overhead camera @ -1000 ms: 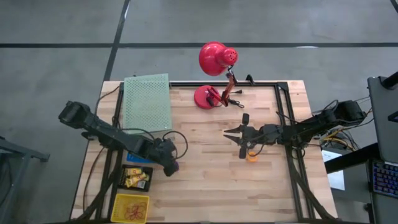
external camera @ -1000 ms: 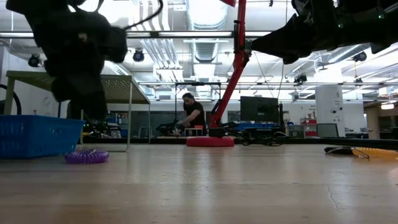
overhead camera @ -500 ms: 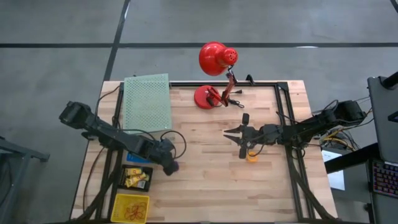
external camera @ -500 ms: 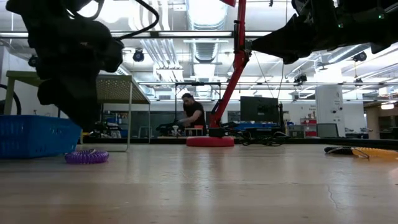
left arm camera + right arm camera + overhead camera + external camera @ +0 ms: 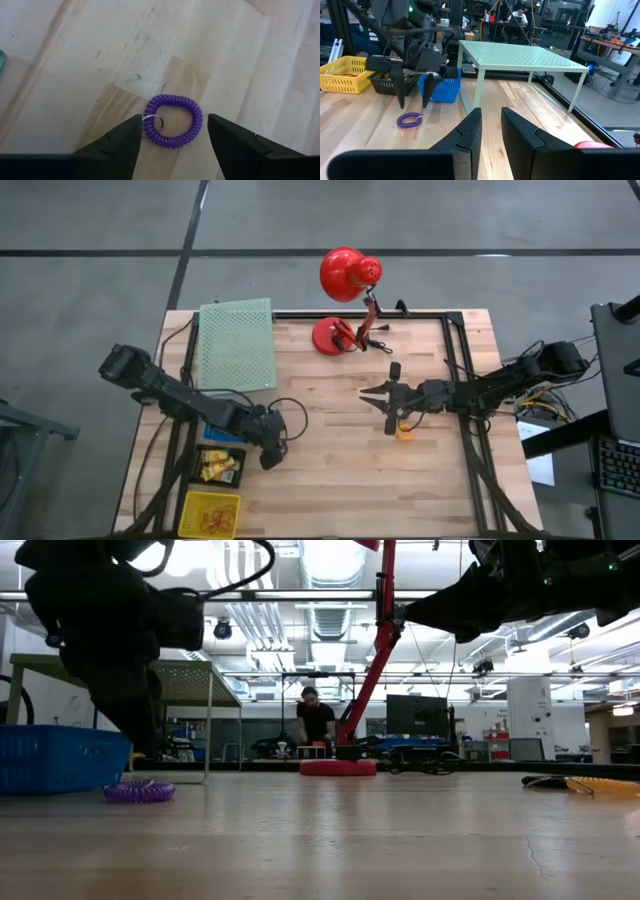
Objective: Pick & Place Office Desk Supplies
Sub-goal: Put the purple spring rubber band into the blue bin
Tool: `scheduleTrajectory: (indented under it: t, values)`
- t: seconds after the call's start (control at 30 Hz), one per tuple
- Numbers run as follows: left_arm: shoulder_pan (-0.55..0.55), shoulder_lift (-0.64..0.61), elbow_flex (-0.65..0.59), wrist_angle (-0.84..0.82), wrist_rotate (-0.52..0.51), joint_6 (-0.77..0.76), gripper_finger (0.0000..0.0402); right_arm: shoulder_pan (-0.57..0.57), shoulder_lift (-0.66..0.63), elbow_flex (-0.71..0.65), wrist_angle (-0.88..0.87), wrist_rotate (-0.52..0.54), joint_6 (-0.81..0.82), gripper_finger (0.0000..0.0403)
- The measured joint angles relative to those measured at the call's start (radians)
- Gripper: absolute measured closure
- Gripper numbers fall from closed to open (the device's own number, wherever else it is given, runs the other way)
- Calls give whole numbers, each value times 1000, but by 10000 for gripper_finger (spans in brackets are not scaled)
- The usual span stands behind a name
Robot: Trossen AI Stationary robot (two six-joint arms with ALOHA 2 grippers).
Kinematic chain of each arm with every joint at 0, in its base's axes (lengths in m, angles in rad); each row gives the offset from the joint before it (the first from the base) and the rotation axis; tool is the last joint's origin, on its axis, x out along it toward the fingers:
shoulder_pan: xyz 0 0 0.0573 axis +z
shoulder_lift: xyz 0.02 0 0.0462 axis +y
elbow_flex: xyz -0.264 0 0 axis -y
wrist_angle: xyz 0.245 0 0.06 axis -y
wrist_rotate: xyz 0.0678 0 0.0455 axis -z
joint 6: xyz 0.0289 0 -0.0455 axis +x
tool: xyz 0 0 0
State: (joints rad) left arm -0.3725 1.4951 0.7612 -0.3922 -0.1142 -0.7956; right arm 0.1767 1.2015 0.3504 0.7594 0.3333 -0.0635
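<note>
Left wrist view had the purple coil ring (image 5: 173, 121) lying flat on the wooden table (image 5: 225, 60), right between the spread fingers of the left gripper (image 5: 172, 137), which hung above it with nothing held. Looked light, springy and squishy to me, so I'd pinch across the coil itself, not the little metal ring (image 5: 153, 121) on its side. Right gripper (image 5: 375, 392) waited well away from the ring, fingers nearly together and empty.
</note>
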Motion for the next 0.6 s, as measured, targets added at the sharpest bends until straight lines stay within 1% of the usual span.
scheduleTrajectory:
  t: [0.2, 0.37, 0.6]
  values:
    - [0, 61, 0, 16, 19, 7, 184, 0, 0, 0, 0, 0, 0, 335]
    - [1, 101, 0, 20, 21, 75, 190, 0, 0, 0, 0, 0, 0, 335]
    - [1, 131, 0, 22, 14, 84, 205, 0, 0, 0, 0, 0, 0, 335]
